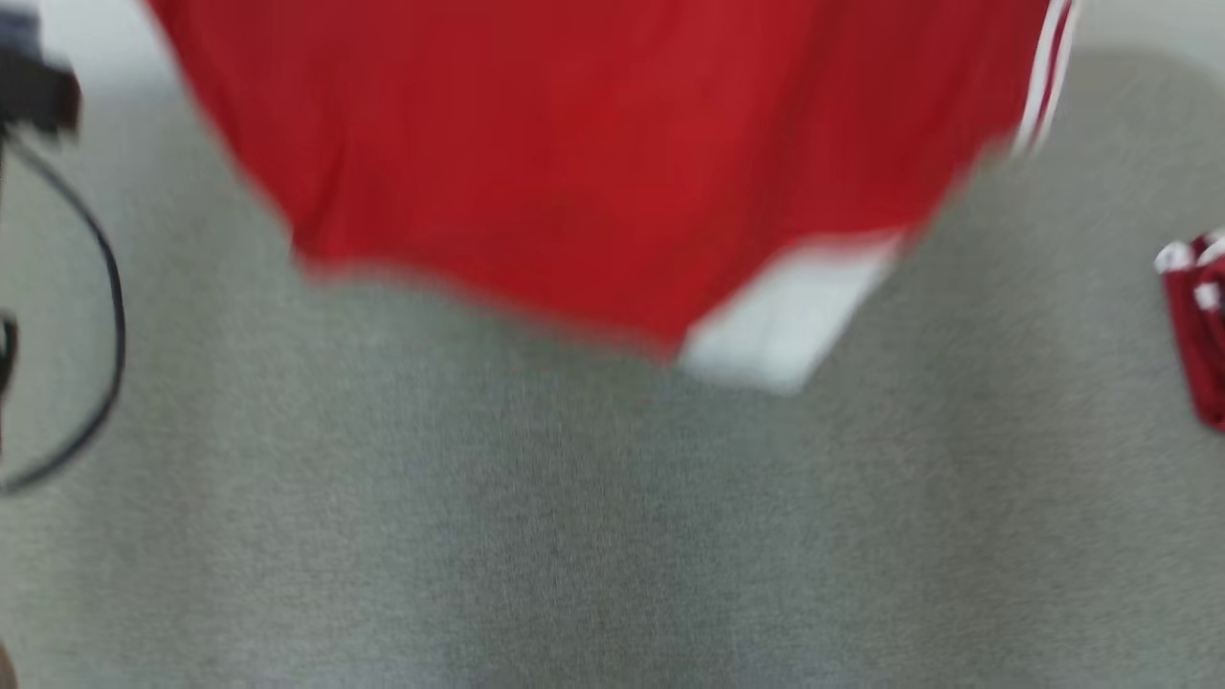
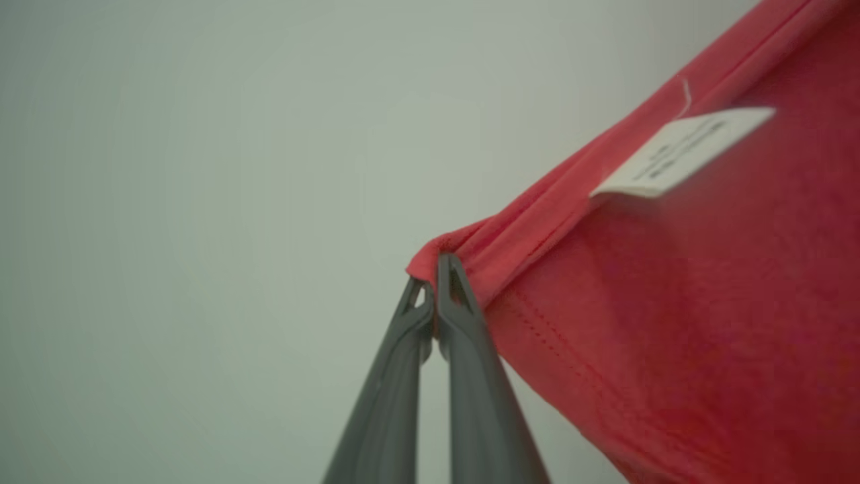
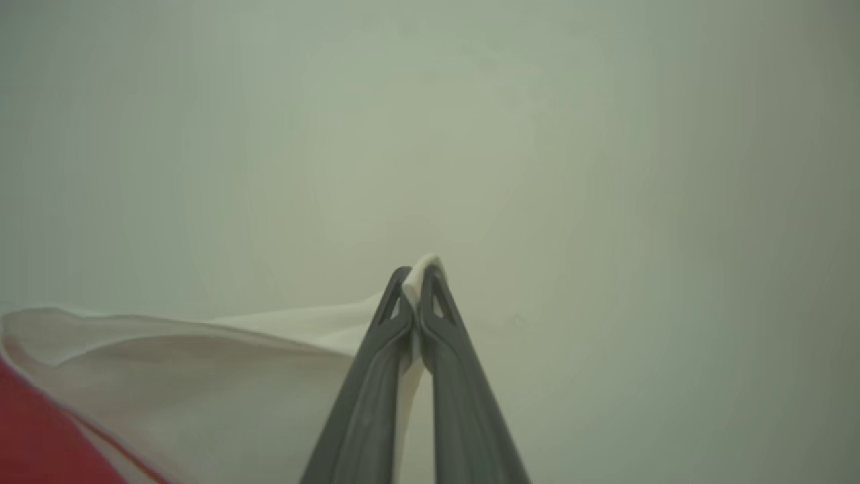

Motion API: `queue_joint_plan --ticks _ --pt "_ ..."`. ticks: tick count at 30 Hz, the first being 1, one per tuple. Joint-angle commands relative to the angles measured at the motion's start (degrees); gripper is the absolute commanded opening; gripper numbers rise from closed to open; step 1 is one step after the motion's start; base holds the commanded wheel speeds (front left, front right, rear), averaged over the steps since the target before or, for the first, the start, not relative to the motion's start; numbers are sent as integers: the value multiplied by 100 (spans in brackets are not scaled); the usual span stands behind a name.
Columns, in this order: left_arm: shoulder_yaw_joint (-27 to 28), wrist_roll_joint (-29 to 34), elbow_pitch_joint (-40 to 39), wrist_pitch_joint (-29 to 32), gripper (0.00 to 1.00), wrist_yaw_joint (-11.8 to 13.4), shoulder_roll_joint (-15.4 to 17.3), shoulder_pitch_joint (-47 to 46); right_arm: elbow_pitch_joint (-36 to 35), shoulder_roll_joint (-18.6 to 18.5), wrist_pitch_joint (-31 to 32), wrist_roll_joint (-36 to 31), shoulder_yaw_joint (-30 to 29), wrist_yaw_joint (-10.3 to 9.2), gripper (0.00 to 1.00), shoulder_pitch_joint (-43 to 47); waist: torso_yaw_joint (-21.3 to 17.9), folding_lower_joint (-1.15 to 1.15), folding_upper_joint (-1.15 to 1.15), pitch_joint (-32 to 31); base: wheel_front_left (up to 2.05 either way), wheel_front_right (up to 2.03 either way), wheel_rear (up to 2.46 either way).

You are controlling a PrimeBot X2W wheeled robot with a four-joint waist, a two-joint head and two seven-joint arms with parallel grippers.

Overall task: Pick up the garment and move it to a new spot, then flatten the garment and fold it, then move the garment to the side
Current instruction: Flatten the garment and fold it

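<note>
1. While the head view was blurred, a grey, felt-like surface [image 1: 574, 536] took up most of it, spreading under and around everything else.
2. The red garment [image 1: 593, 144] stretched across the top of that view as a broad sheet, its lower edge slanting down to a point near the middle, and it was held by both grippers at separate places.
3. A white panel [image 1: 785, 321] formed the garment's lowest corner, and white stripes [image 1: 1043, 77] ran along its edge toward the robot's right.
4. A second red-and-white bundle of cloth [image 1: 1196, 325] lay on the grey surface at the far right edge, well apart from the garment.
5. A black cable [image 1: 105, 287] looped down the far left side.
6. The left gripper [image 2: 433, 269] had its jaws pressed together on a folded red hem [image 2: 537, 215] at a corner of the garment, with cloth bunched over the fingertips.
7. The right gripper [image 3: 418, 272] had its jaws closed on a tip of the white fabric [image 3: 201, 376], which draped away to the lower left of that wrist view.
8. A small white label [image 2: 682, 151] with unreadable print sat just beside the red hem.
</note>
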Motion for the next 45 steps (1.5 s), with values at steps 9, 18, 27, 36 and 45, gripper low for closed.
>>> queue_joint_plan --ticks 9,18,27,36,45 --pt "-69 184 566 -284 0 350 -176 -1429 14 -46 3 -596 -550 -21 0 -1164 144 -2 -1 1602 0 0 0" --pt "363 -431 193 -329 0 570 -578 8 -702 -83 2 31 -976 -22 0 1036 131 -2 -1 1612 0 0 0" --pt "649 -660 -184 -333 0 517 -1333 2399 -1337 503 2 407 -1630 -22 0 4086 71 -2 -1 1006 0 0 0" --pt "1025 -533 -198 -333 0 400 -1780 4076 -1303 1028 2 148 -1730 -22 0 5777 -163 -2 -1 143 0 0 0" --pt "1268 -458 -185 -334 0 249 -2067 5421 -823 1336 2 -56 -1500 -22 0 6997 -188 -2 -1 -845 0 0 0"
